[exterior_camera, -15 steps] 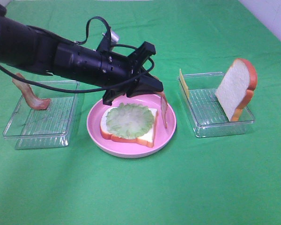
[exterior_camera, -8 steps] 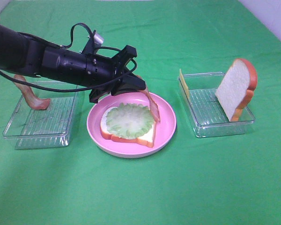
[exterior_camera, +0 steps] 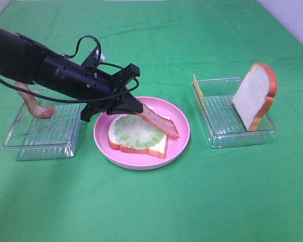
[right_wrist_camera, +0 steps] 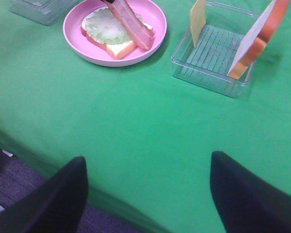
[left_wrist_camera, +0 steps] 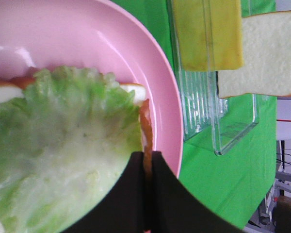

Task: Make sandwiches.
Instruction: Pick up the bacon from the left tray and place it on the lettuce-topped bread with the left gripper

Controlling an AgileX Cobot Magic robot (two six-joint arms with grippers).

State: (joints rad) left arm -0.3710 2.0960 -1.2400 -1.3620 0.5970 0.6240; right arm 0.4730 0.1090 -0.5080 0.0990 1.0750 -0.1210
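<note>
Nearest to us, the right claw [right_wrist_camera: 149,156] hangs above the near edge of the worktop [exterior_camera: 141,201]. Its two dark fingers stand wide apart and hold nothing.

Further in, at the middle of the green worktop, we see the pink plate [exterior_camera: 179,146]. On it lies a bread slice [exterior_camera: 159,146], flat, with its orange-brown crust toward us. A lettuce leaf [exterior_camera: 134,133] covers most of this slice.

Just behind, the left claw [exterior_camera: 134,107] reaches in from the left side and is clenched on one end of a bacon strip [exterior_camera: 159,122]. The strip slants down to the right across the far part of the lettuce leaf, and its free end is at the right edge of the bread slice. We cannot tell whether it rests fully there.

At the left of the plate stands the left tray [exterior_camera: 20,146], with a second bacon strip [exterior_camera: 33,103] curling over its far corner. At the right stands the right tray [exterior_camera: 227,138]. A yellow cheese square [exterior_camera: 197,91] stands upright at its left wall, and a second bread slice [exterior_camera: 253,96] leans along its right wall.
</note>
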